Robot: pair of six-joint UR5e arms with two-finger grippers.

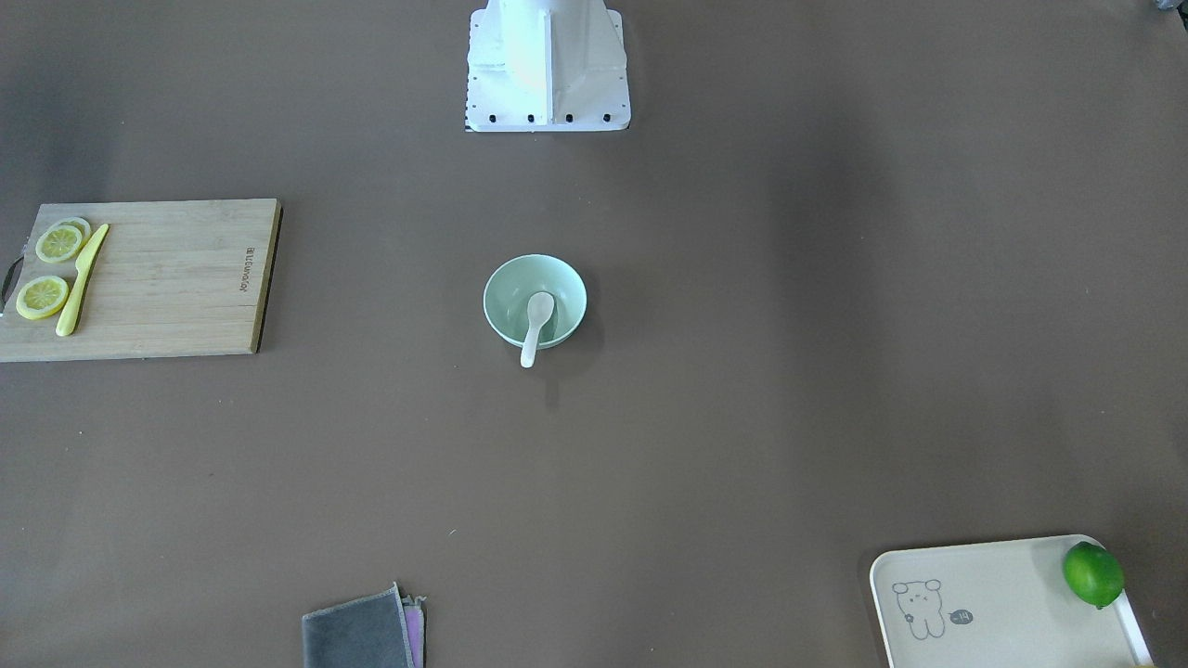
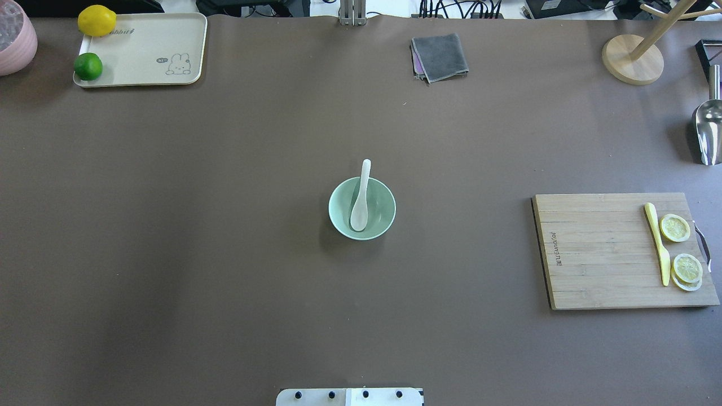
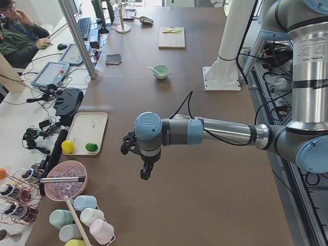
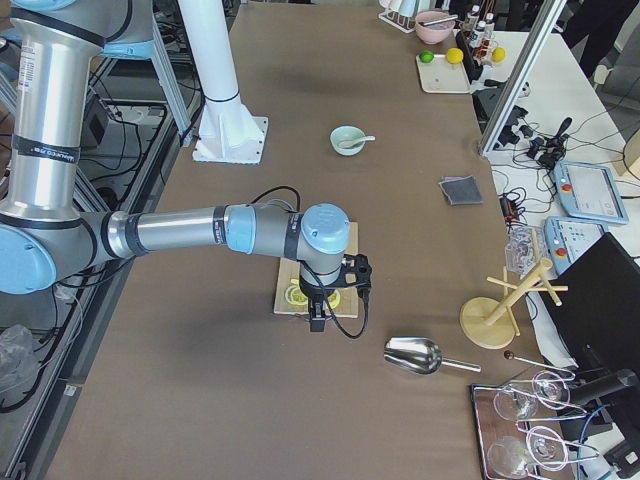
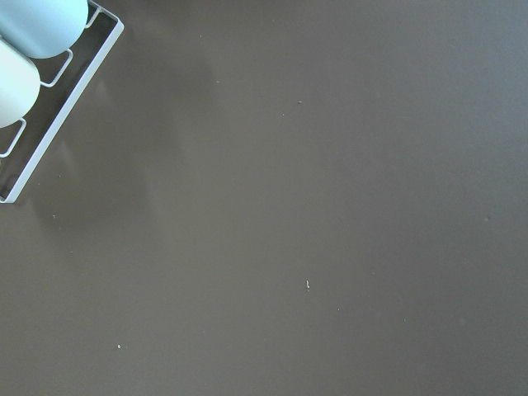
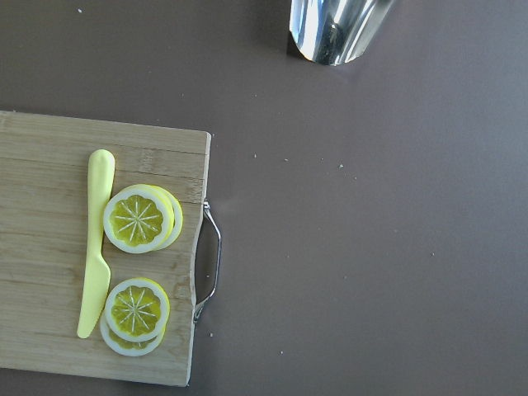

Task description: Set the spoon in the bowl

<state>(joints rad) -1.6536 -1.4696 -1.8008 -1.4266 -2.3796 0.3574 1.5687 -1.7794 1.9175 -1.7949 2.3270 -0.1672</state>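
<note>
I can see my left gripper (image 3: 145, 174) only from the side camera at the left end, hanging above the counter near that end, and I cannot tell how wide its jaws stand, though they are empty. Its wrist camera gives me bare brown counter (image 5: 313, 214) and the corner of a wire rack (image 5: 62, 99) with pale cups. My right gripper (image 4: 318, 322) also shows in a side view alone, so I cannot judge its opening either. It hangs over the right end, just past the wooden cutting board (image 6: 49, 247). On the board a yellow knife (image 6: 95, 247) lies beside lemon slices (image 6: 136, 219), and a metal scoop (image 6: 334, 29) lies just past the board's handle end.

The spoon (image 2: 360, 203) is in the bowl (image 2: 389, 203). Its scoop lies inside and its handle leans over the rim toward the far edge. The bowl stands in the middle of the counter, well apart from both grippers.

A cream tray (image 2: 146, 48) with a lime (image 2: 88, 66) and a lemon (image 2: 97, 20) sits in the far left corner. A grey cloth (image 2: 440, 56) lies at the far edge.
</note>
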